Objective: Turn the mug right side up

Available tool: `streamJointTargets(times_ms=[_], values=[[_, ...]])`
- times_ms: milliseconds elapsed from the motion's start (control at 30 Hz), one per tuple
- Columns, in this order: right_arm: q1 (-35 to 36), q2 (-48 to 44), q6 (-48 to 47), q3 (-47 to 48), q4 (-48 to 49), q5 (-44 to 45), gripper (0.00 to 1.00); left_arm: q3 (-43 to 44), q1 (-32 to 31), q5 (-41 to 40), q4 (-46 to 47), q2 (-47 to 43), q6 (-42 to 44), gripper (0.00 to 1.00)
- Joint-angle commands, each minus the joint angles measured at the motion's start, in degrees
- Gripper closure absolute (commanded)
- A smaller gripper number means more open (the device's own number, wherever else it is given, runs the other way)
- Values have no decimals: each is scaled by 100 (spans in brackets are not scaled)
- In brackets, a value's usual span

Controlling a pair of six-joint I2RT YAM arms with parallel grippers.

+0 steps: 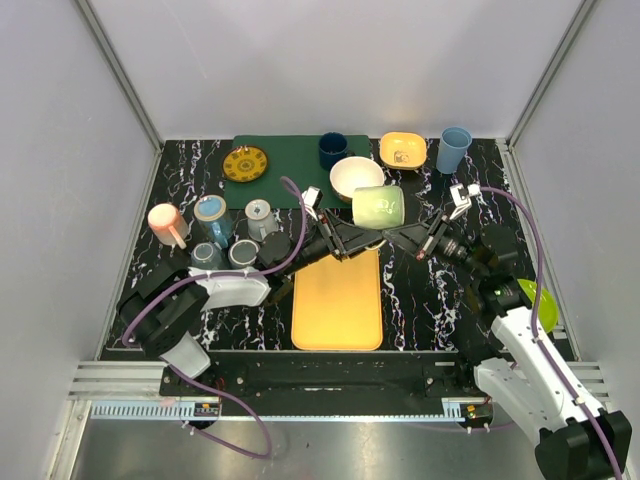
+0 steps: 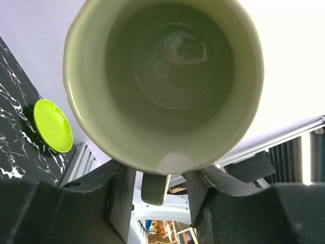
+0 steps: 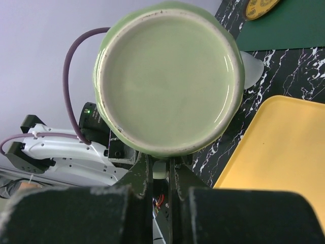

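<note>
— Where's the mug [image 1: 379, 205]?
— In the air above the tray [image 1: 337, 300], on its side between the arms, mouth toward the left one.
— Who has it?
— The right fingers [image 3: 143, 175] are pinched tight on what looks like its handle. The left fingers [image 2: 122, 198] stand half-closed below the rim; whether they grip, I can't tell. Probably a handover, to turn it upright.

Pale green mug [image 2: 162, 81] fills the frame, mouth toward camera. Its handle [image 2: 155, 189] sits between the left gripper [image 2: 158, 179] fingers. Lime plate [image 2: 52, 125] at left.
</note>
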Motion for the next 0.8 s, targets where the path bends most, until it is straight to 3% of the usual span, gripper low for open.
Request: streamJointTargets(times_ms=[0,67,167,367,400,467,500,533,567,600,633,700,733,767], values=[[143,-243,-182,-51,304,-817,100,147,233,-369,2499,-100,-154,65],[152,-261,-226,-69,296,-861,100,147,242,-360,2517,-100,-189,74],[152,-296,-261,-95,261,-870,100,139,259,-342,2517,-127,-172,97],[152,-384,-471,19,-29,-870,100,208,268,-97,2334,-223,-102,100],[152,-402,-551,167,-291,-869,90,217,268,-27,2202,-275,38,100],[152,-428,-848,387,-722,-695,60,157,259,79,1546,-556,301,100],[143,-472,-902,623,-1098,-598,37,121,268,106,1289,-679,599,100],[152,-507,-955,739,-1206,-484,31,69,268,123,651,-959,776,100],[152,-533,-1077,870,-1529,-274,14,68,268,132,236,-1127,978,100],[152,-568,-1131,1124,-1872,-150,4,77,268,150,-221,-1311,1493,100],[152,-577,-1184,1257,-2067,-1,2,164,259,115,-1339,-1696,1803,100],[152,-682,-1359,1590,-2584,491,0,296,224,-43,-2609,-2111,2845,100],[152,-718,-1421,1697,-2805,736,0,558,137,-444,-4060,-2435,3235,100],[152,-727,-1561,1872,-3033,1252,0,726,75,-700,-4762,-2560,3604,100]])
